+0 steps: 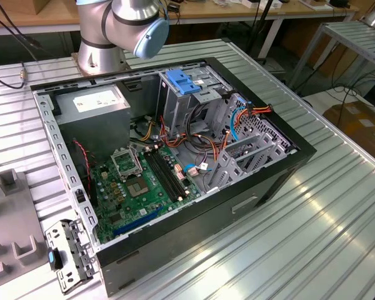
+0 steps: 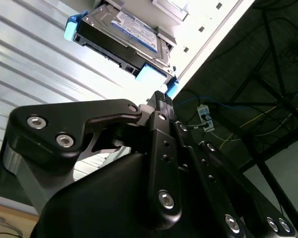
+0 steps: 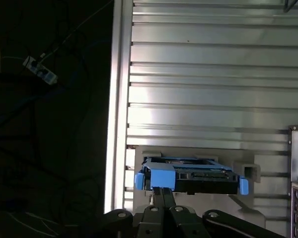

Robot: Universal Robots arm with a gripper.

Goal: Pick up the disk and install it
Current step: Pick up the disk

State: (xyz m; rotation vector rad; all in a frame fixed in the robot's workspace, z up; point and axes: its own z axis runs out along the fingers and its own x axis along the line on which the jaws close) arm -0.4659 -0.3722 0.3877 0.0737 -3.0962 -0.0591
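At the table (image 3: 203,74) edge, on a grey stand (image 3: 253,163): disk (image 3: 188,176), label up, blue rails on. My claw (image 3: 164,190): narrow, jaws together, tips just beside its near rail. Grasp, I judge, wants jaws square on the casing sides, centred, no tilt, so it lifts level

Disk (image 3: 191,174) sits flat on grey holder (image 3: 249,171) | ribbed metal table (image 3: 213,74) underneath | gripper (image 3: 163,192) fingers pressed together, tips right by its blue rail
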